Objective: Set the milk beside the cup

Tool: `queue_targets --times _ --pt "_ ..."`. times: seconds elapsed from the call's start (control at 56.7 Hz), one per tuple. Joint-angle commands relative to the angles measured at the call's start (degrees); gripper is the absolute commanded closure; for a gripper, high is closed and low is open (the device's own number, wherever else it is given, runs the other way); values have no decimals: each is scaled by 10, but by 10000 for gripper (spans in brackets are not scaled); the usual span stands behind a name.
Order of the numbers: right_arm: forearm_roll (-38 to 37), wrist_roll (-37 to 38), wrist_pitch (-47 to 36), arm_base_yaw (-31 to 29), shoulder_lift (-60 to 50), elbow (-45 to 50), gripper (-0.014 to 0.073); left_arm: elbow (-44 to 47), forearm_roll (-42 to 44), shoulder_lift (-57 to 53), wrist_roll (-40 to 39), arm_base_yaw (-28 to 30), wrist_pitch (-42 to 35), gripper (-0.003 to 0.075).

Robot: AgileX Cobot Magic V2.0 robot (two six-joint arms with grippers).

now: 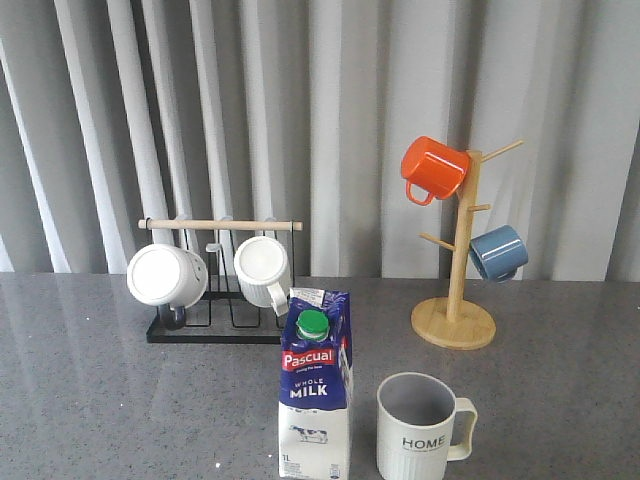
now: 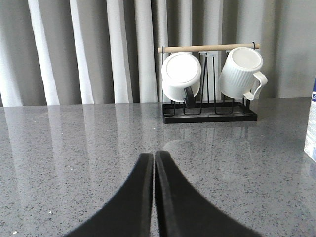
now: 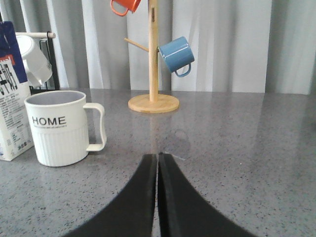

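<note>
The milk carton, dark blue above and white below with a green cap, stands upright at the front middle of the table. The ribbed grey-white "HOME" cup stands just right of it, a small gap between them, handle to the right. In the right wrist view the cup and the carton's edge stand side by side. A sliver of the carton shows in the left wrist view. My left gripper is shut and empty over bare table. My right gripper is shut and empty, apart from the cup. Neither arm shows in the front view.
A black wire rack with a wooden rail holds two white mugs behind the carton. A wooden mug tree at the back right carries an orange mug and a blue mug. Grey curtains hang behind the table.
</note>
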Motion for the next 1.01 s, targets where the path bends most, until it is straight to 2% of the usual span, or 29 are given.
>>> queue_targets --times 0.0,0.265,0.459,0.899,0.988 --pt "-3 -4 -37 14 -7 6 596 -10 1 -6 -4 0 -39 727" --pt "3 -24 -43 16 -7 6 596 -10 1 -6 -4 0 -39 727" --pt "74 -83 -46 -26 -7 6 596 -10 1 -6 -4 0 -39 727" --pt "75 -83 -46 -45 -7 6 596 -10 1 -6 -4 0 -39 727" --pt "97 -103 -46 -45 -7 6 596 -10 1 -6 -4 0 -39 727"
